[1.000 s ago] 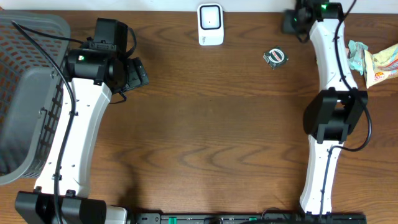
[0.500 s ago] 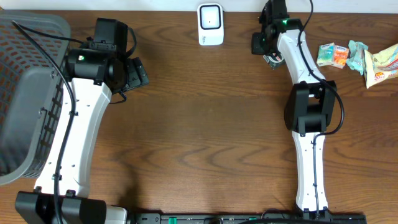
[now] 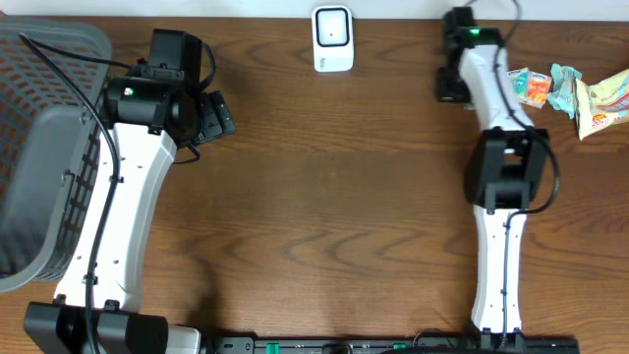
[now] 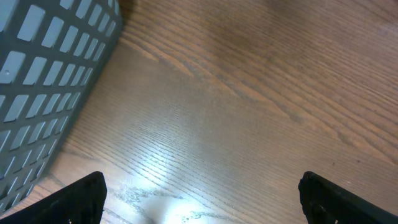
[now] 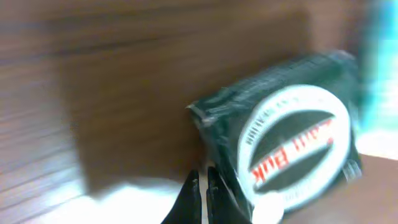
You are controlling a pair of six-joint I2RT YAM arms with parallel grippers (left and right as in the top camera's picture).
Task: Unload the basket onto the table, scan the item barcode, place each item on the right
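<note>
The item is a dark green packet (image 5: pixel 280 137) with a white oval label and red lettering. It lies right of centre in the right wrist view, blurred, and no barcode shows on it. My right gripper (image 5: pixel 200 199) is shut, its tips right against the packet's left lower edge; whether they pinch the wrapper I cannot tell. From overhead, the right gripper (image 3: pixel 450 85) covers the packet at the table's far right. A white scanner (image 3: pixel 332 37) stands at the far edge, left of it. My left gripper (image 3: pixel 211 116) hangs open over bare wood (image 4: pixel 202 205), far from both.
A grey slotted basket (image 3: pixel 39 147) takes up the left side and shows at the left of the left wrist view (image 4: pixel 43 81). Colourful snack packets (image 3: pixel 531 87) and a yellow bag (image 3: pixel 604 98) lie at the far right edge.
The right arm swung left toward the packet, then back a little right, and now sits over it, hiding it from overhead. The left arm has not moved.
</note>
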